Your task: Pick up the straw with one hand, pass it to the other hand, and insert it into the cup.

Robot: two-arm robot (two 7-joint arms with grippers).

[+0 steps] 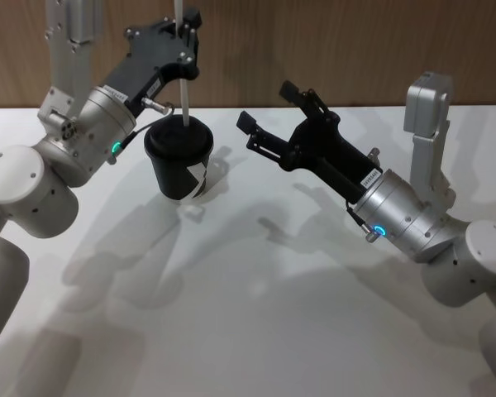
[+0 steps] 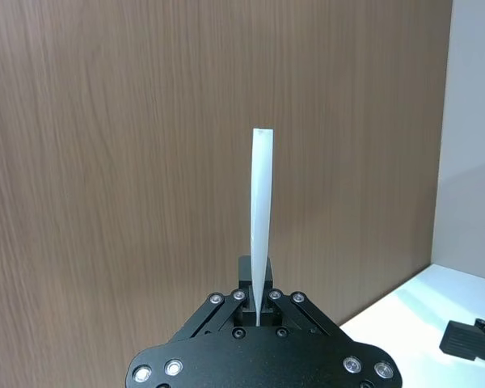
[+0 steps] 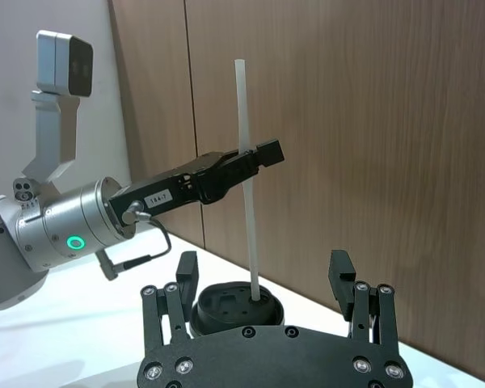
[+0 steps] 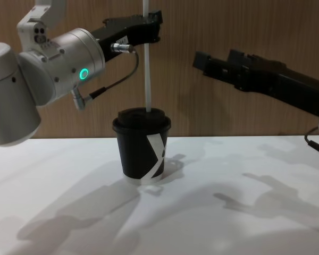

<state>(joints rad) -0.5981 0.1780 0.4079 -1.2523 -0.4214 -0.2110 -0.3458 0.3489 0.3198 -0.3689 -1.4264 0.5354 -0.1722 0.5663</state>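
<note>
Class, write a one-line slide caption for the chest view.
Left gripper holds the straw upright in the cup lid; open right gripper waits apart.

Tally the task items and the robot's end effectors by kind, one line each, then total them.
Long thin white plastic straw: 1
Small black paper cup with black plastic lid: 1
Black two-fingered end effectors: 2 (left end effector, right end effector)
Total: 4
</note>
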